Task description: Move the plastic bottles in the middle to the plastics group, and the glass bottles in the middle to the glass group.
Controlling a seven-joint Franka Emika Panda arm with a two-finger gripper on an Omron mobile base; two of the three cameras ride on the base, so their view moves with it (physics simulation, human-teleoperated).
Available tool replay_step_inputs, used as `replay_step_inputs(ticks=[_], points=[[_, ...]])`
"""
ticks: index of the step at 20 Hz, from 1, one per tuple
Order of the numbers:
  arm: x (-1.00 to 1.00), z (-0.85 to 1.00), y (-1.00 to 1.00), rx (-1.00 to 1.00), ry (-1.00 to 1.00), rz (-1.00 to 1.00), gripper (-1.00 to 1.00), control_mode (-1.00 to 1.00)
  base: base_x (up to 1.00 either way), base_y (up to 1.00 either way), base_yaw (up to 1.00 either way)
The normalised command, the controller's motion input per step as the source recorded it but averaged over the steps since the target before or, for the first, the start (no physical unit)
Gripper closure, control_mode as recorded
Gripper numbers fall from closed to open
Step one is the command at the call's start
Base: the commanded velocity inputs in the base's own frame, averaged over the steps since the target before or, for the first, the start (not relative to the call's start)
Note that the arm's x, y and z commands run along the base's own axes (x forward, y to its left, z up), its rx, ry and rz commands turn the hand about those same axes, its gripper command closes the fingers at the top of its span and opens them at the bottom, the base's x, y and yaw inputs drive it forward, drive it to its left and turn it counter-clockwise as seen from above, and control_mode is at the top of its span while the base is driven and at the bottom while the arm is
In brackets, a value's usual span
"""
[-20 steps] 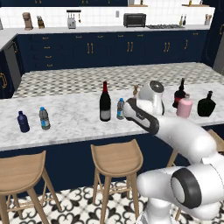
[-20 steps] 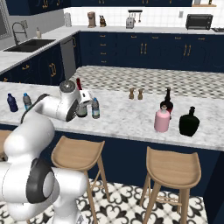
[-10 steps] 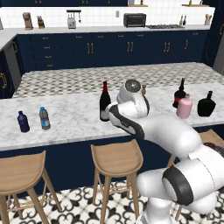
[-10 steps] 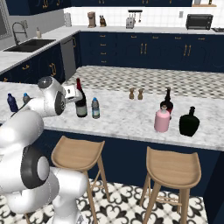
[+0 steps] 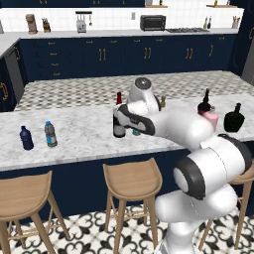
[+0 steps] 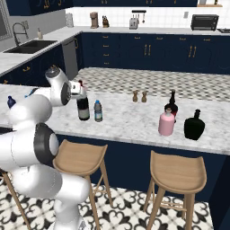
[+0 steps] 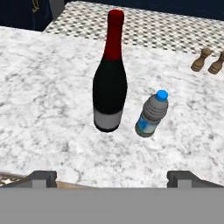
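1. Marble-white surface [image 7: 48, 78] lies under my hand camera, with the wine bottle [image 7: 110, 83] upright and the small water bottle [image 7: 152, 114] just beside it, near but apart
2. My fingers [image 7: 111, 177] stand wide apart with nothing between them; both tips show at the bottom of the hand view, short of the two bottles
3. From the right base view the wine bottle [image 6: 82, 104] and water bottle [image 6: 98, 111] stand mid-surface, and the pink bottle [image 6: 166, 122] stands next to the black flask [image 6: 194, 126] and the red-bottomed bottle [image 6: 171, 103]
4. From the left base view the dark-blue bottle [image 5: 26, 138] and a second water bottle [image 5: 49, 134] sit together at the far left, well apart from the middle pair
5. Two wooden shakers [image 6: 139, 96] stand further back; wooden stools [image 6: 81, 157] line the front, navy cabinets [image 5: 99, 54] the far wall
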Motion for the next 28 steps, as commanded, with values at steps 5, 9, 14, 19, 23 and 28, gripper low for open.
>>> replay_step_inputs(ticks=[5,9,14,19,23,28], points=[[0.49,0.00,0.00,0.15,0.04,0.00,-1.00,-1.00,0.00,0.00,0.00],[0.48,0.00,0.09,0.07,0.01,0.00,-1.00,-1.00,0.00,0.00,0.00],[0.33,-0.24,0.15,0.00,0.00,0.00,-1.00,-1.00,0.00,0.00,0.00],[0.30,-0.20,0.17,0.00,0.00,0.00,-1.00,-1.00,0.00,0.00,0.00],[0.40,-0.20,0.06,-0.02,0.00,0.00,-1.00,-1.00,0.00,0.00,0.00],[0.26,-0.18,0.00,-0.02,0.00,0.00,-1.00,-1.00,0.00,0.00,0.00]])
